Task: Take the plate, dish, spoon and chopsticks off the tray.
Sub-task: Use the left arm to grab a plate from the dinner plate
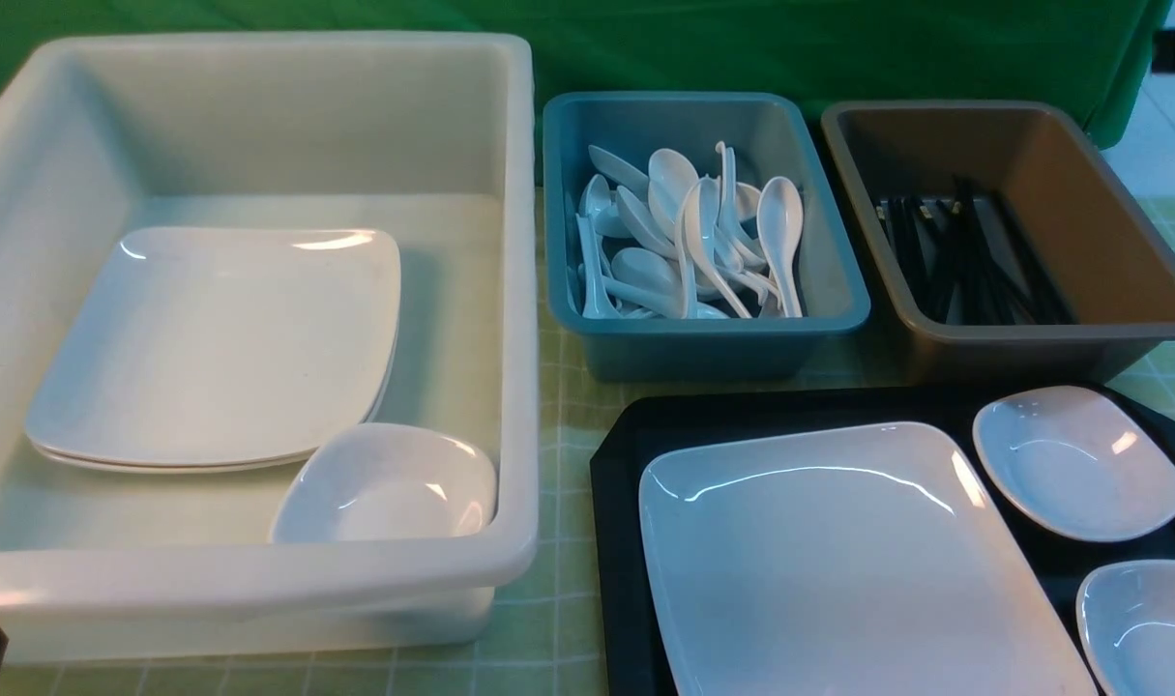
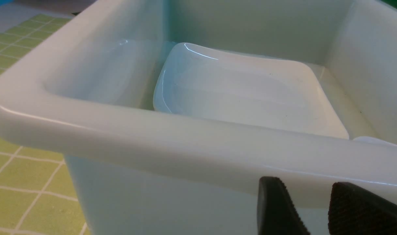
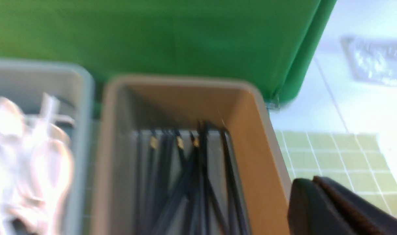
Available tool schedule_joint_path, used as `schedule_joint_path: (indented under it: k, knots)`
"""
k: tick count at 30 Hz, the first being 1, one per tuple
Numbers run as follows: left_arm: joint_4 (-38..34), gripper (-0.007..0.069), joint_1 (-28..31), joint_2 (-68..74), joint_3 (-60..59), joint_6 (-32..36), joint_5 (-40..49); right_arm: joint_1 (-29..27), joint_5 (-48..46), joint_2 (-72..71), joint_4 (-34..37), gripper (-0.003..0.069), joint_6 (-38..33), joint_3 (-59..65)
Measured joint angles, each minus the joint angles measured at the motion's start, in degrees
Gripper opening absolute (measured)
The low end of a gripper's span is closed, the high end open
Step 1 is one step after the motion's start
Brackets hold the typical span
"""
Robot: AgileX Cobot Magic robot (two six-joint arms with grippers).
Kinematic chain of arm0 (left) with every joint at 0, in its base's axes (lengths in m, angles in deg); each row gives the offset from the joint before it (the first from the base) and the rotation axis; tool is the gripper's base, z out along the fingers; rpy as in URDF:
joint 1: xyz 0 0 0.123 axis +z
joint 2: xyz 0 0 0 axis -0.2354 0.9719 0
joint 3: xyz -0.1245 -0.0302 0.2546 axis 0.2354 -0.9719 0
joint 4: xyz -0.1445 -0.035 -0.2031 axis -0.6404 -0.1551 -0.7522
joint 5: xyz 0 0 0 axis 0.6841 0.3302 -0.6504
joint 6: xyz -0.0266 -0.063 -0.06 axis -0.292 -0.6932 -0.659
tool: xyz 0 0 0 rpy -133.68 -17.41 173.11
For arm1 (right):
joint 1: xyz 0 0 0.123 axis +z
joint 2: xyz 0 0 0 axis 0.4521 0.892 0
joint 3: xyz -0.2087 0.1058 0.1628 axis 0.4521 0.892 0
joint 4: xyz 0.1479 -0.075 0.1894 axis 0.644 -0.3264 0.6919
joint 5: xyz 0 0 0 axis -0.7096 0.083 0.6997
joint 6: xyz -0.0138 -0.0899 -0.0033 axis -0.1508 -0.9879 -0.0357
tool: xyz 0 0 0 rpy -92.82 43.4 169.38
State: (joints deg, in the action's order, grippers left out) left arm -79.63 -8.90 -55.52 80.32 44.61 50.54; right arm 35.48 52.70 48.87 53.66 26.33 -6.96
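The black tray (image 1: 626, 454) at the front right carries the large white plate (image 1: 838, 551) and two small deep dishes (image 1: 1080, 464) (image 1: 1148, 619). No spoon or chopsticks show on the part of the tray in view. White spoons (image 1: 703, 232) fill the teal bin (image 1: 703, 338), and black chopsticks (image 1: 964, 261) (image 3: 198, 169) lie in the brown bin (image 1: 1032, 348). My right gripper (image 3: 311, 180) is shut and empty, above that bin's outer side. My left gripper (image 2: 304, 182) is open and empty, just outside the white tub's near rim (image 2: 152, 130).
The white tub (image 1: 258, 570) on the left holds stacked white plates (image 1: 220, 338) and a small dish (image 1: 384, 483). A green checked cloth (image 1: 558, 599) covers the table, and a green curtain (image 1: 742, 48) hangs behind the bins.
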Motion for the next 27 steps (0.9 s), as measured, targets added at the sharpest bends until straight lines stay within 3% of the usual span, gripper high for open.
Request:
schedule_joint_path:
  k: [4,8,17,27]
  knots:
    - [0.0,0.0224,0.0,0.0,0.0,0.0,0.0,4.6,-5.87,-7.21,6.71,-0.0003,-2.54,-0.01]
    - [0.0,0.0224,0.0,0.0,0.0,0.0,0.0,12.33,-14.99,-12.96,14.05,-0.0005,-9.51,-0.01]
    - [0.0,0.0224,0.0,0.0,0.0,0.0,0.0,29.19,-37.97,-18.44,16.96,-0.0005,-17.75,0.06]
    - [0.0,0.0224,0.0,0.0,0.0,0.0,0.0,42.46,-38.38,-31.38,17.03,0.0005,-15.78,8.97]
